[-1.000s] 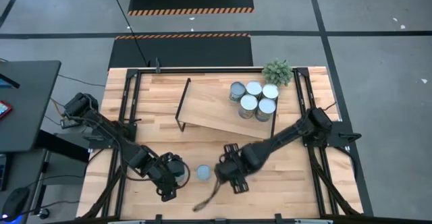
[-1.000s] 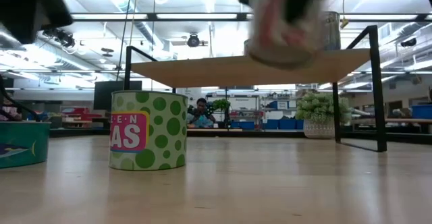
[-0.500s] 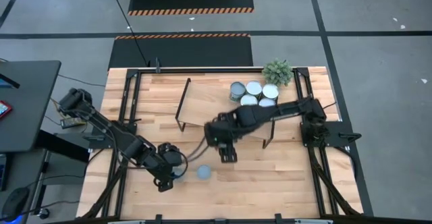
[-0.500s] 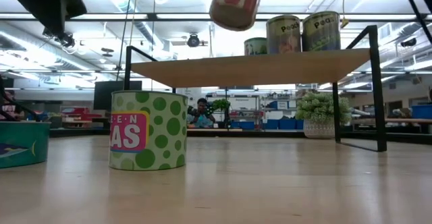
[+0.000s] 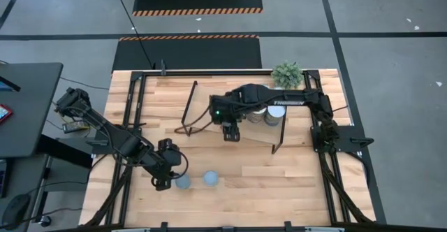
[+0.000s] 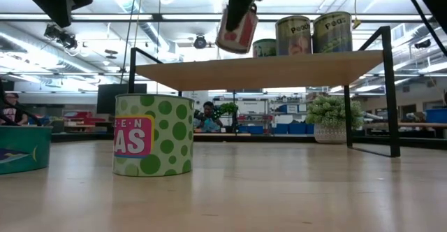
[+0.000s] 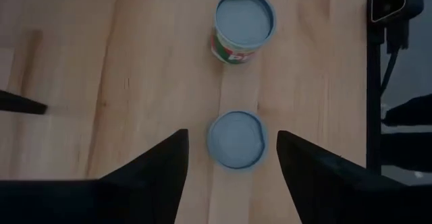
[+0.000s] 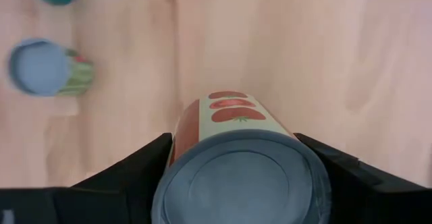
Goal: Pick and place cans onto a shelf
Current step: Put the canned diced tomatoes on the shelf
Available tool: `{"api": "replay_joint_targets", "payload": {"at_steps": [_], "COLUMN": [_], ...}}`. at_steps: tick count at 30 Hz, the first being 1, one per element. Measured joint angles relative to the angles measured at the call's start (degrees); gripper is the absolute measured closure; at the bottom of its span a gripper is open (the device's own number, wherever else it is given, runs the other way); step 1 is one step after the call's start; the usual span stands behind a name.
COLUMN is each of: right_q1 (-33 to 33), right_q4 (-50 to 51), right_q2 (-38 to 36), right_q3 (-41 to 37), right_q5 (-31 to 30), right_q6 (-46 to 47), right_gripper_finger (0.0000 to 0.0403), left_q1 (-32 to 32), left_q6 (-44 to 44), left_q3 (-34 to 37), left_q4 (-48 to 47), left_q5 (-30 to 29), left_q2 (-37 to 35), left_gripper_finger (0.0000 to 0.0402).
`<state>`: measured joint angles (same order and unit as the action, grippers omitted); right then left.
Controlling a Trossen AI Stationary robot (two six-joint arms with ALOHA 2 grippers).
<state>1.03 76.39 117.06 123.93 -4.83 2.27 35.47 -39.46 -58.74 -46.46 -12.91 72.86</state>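
Right gripper (image 5: pixel 231 132): above the shelf (image 5: pixel 209 113), over the middle of its board, fingers clamped on a tomato can (image 6: pixel 237 28) (red-and-cream label, tilted, held clear of the board).
Shelf: light-wood board on black legs; five cans (image 5: pixel 269 106) grouped at its end nearest the small plant (image 5: pixel 287 74).
Left gripper (image 5: pixel 163 178): well above the front of the worktop (image 5: pixel 293 176), fingers spread wide, holding nothing, a teal can (image 7: pixel 236 140) on the worktop below them.
Green spotted can (image 6: pixel 153 135): upright on the worktop, just beside the teal one.
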Motion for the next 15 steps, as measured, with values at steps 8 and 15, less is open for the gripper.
{"api": "replay_joint_targets", "payload": {"at_steps": [8,15], "right_q1": [-2.7,-3.2], "right_q4": [-0.7,-0.8], "right_q2": [0.1,0.1], "right_q3": [-4.0,-4.6], "right_q5": [0.5,-0.1], "right_q6": [-1.0,-0.7], "right_gripper_finger": [0.0111,0.0101], "left_q1": [0.5,1.4], "left_q6": [1.1,-0.7], "left_q3": [0.0,0.0], "left_q4": [0.1,0.3], "left_q5": [0.0,0.1], "left_q2": [0.1,0.1], "left_gripper_finger": [0.0171,0.0171]}}
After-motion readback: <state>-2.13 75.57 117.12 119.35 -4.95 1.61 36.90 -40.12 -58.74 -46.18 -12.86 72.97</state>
